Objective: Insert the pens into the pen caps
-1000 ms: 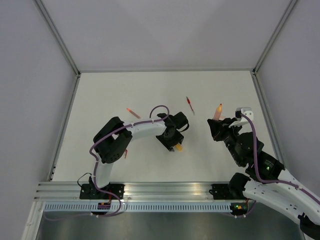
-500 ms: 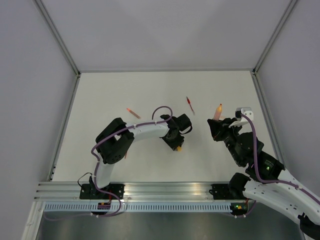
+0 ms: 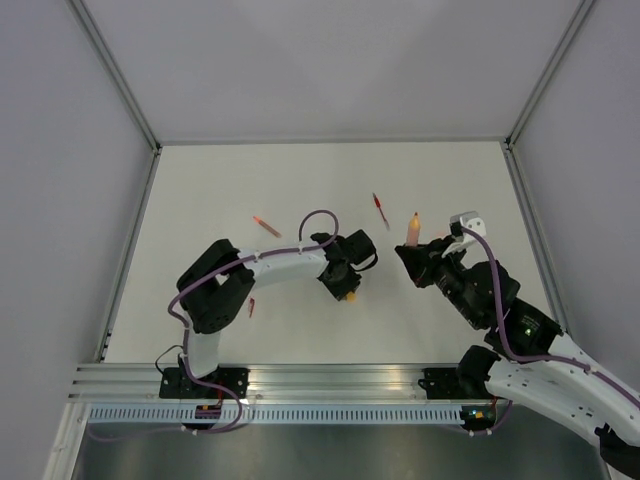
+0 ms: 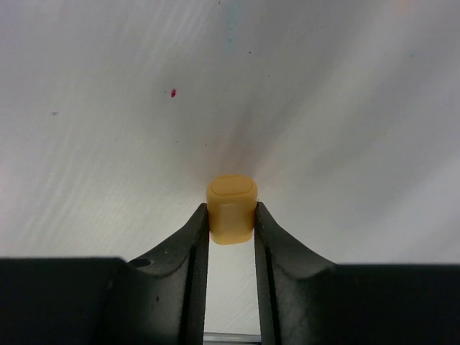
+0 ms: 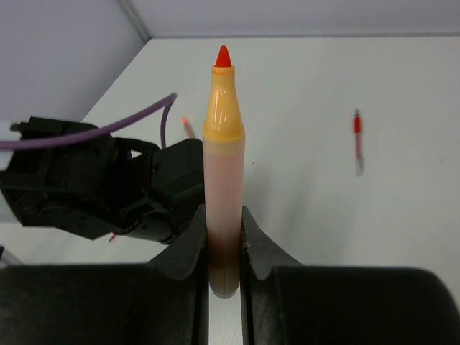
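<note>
My left gripper (image 3: pixel 345 286) is shut on a short orange pen cap (image 3: pixel 351 296), held low over the table. In the left wrist view the cap (image 4: pixel 231 201) sits between the fingertips of the gripper (image 4: pixel 231 219). My right gripper (image 3: pixel 410 254) is shut on the orange-peach pen (image 3: pixel 413 231), red tip pointing away. In the right wrist view the pen (image 5: pixel 223 144) stands upright in the gripper (image 5: pixel 223 219), with the left gripper's black body (image 5: pixel 172 187) just beyond on the left. The red pen (image 3: pixel 379 206) lies on the table behind both grippers and shows in the right wrist view (image 5: pixel 357 136).
A slim pink-red stick (image 3: pixel 265 224) lies at the back left of the table. A tiny red stub (image 3: pixel 251 306) lies beside the left arm's elbow; I cannot tell whether it is a cap. Grey walls enclose the table on three sides.
My right gripper has moved left with the orange-peach pen, closer to my left gripper. My left gripper has closed on the orange cap.
</note>
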{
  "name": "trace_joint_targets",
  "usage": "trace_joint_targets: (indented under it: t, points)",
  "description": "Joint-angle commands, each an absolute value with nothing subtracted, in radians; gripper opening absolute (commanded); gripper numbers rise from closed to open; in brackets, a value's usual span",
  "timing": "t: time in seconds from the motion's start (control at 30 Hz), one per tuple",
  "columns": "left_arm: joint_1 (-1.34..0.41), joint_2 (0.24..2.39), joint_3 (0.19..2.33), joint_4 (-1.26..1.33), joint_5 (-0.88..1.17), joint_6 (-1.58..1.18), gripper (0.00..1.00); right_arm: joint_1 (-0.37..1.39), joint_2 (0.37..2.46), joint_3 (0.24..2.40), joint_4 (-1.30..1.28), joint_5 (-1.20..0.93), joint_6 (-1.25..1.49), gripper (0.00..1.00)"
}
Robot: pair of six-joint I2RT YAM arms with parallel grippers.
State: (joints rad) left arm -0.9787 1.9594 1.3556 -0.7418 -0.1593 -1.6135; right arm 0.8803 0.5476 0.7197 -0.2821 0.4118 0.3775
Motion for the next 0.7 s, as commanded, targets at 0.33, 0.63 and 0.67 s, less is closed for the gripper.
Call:
trace_joint_targets:
  t: [0.33,0.63,0.67]
  points:
    - [-0.98,1.204,1.137,-0.304,-0.434,-0.902,0.02,0.882,0.712,0.684,-0.037,-0.337,0.295,0.0]
    - [-0.982,1.088,1.078,-0.178,-0.348,-0.787,0.02,0.882,0.719,0.664,0.018,-0.396,0.314,0.0]
    - [-0.982,1.082,1.069,-0.164,-0.339,-0.785,0.02,0.881,0.726,0.666,0.017,-0.393,0.314,0.0]
